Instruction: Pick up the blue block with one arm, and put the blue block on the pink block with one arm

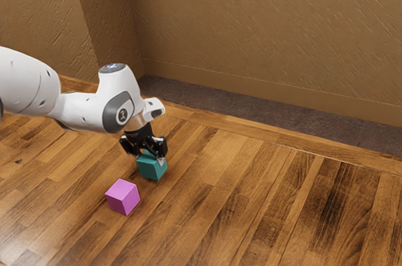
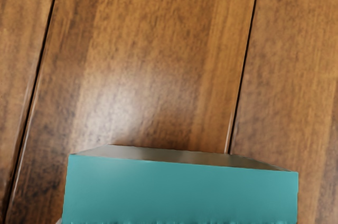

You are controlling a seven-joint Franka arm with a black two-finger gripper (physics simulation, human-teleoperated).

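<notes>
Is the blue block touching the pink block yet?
Apart. The exterior view shows a strip of bare wood surface between the blue block and the pink block.

No writing, label, number or sign can be read.

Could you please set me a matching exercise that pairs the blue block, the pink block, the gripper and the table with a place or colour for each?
Things:
1. blue block
2. pink block
3. gripper
4. table

Places and colours:
A. brown wooden planks
B. black, just over a block
C. stands free, toward the exterior view's left of the other block
D. right under the gripper

Pairs: 1-D, 2-C, 3-B, 4-A
</notes>
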